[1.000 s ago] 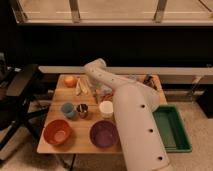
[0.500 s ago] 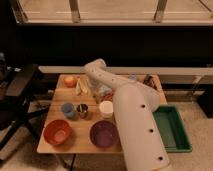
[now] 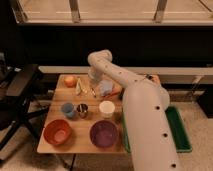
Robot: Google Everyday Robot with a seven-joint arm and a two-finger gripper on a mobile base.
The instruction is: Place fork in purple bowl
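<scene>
Purple bowl (image 3: 104,134) at table (image 3: 80,145) front; jaws closed, low beside cream utensils (image 3: 79,85).

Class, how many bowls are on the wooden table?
2. The orange bowl sits at the table's front left; the purple bowl is beside it, to its right. The arm may hide others. The gripper, shut, is over the table's far side near the cream utensils.

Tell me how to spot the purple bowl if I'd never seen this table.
Start at the wooden table: two big bowls sit along its front edge. The purple bowl is the right-hand one, in front of the white cup, far from the gripper, which is down at the table's back. Only colour sets it apart from the orange bowl beside it.
</scene>
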